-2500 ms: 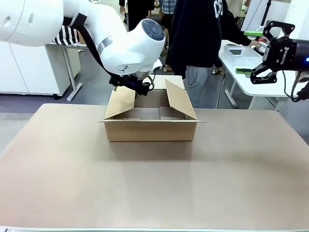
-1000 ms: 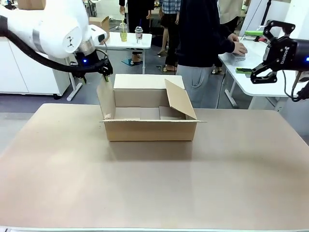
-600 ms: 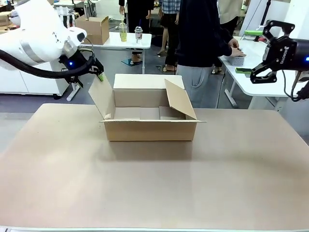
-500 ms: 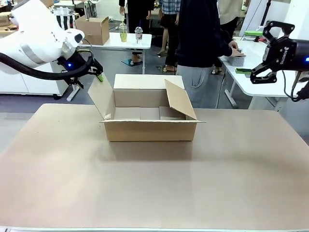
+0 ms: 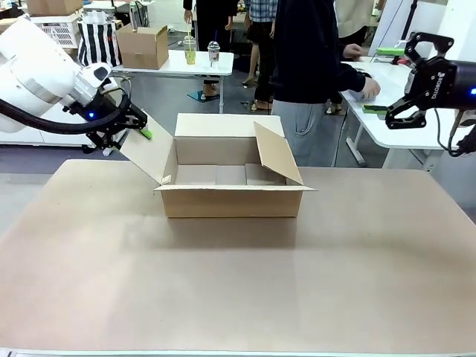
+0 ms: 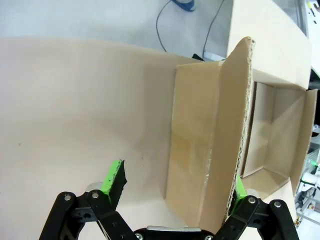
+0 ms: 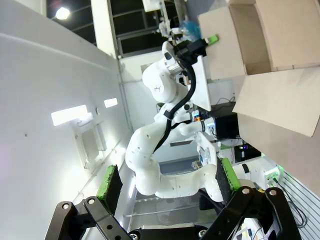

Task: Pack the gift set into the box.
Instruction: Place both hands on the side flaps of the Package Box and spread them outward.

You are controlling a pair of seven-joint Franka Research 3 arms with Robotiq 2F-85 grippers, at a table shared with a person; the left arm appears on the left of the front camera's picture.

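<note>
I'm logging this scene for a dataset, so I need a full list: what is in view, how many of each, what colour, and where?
Wide shallow brown cardboard box: one, brown, mid-table, flaps open, nothing visible inside.
Table: one, tan top, under the box.
Smaller brown carton: one, on the far white table, left.
Drinks: two, on that far table.
White side table: one, far right.
Person: one, dark top, behind the box; others farther off.
Left gripper: open, one finger touching the box's left flap.
Right gripper: open, raised at right, empty.
</note>
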